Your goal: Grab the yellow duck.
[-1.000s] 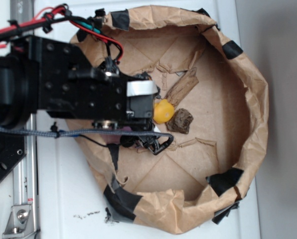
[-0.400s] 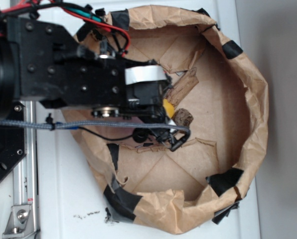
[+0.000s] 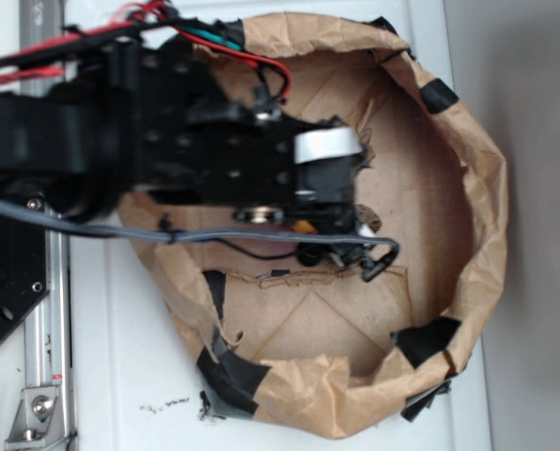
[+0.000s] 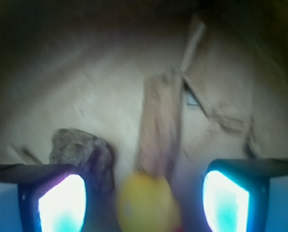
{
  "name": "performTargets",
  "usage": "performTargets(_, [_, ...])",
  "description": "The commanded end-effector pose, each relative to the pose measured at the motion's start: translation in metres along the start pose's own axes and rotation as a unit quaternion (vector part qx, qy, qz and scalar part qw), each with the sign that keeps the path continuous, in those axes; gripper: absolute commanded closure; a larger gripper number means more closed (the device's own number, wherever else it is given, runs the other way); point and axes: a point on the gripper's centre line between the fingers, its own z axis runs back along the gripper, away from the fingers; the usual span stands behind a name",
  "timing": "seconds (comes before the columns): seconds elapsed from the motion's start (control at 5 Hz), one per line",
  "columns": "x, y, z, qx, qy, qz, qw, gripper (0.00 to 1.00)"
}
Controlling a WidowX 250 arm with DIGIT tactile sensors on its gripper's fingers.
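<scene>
The hand [image 4: 144, 193] is spread, with the duck [image 4: 146, 203] low between its fingers [image 4: 62, 203], down in the paper-walled basin [image 3: 477, 188] on the bench. The brown lump [image 4: 81, 147] sits just beside the duck, against one finger; closing now could pinch the lump too or squirt the glossy duck out.

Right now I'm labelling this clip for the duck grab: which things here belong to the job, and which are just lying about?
Part of the job:
- duck, between the fingers
- gripper, open around it

Just lying about:
- brown lump, beside the duck
- bark strip, behind the duck
- paper nest holding it all
</scene>
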Motion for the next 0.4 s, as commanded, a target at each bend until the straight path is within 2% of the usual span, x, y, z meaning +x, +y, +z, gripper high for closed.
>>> performTargets(0.0, [-0.029, 0.016, -0.012, 0.018, 0.042, 0.009, 0.999, 1.00])
performTargets(0.2, [-0.033, 0.017, 0.012, 0.005, 0.028, 0.006, 1.000, 1.00])
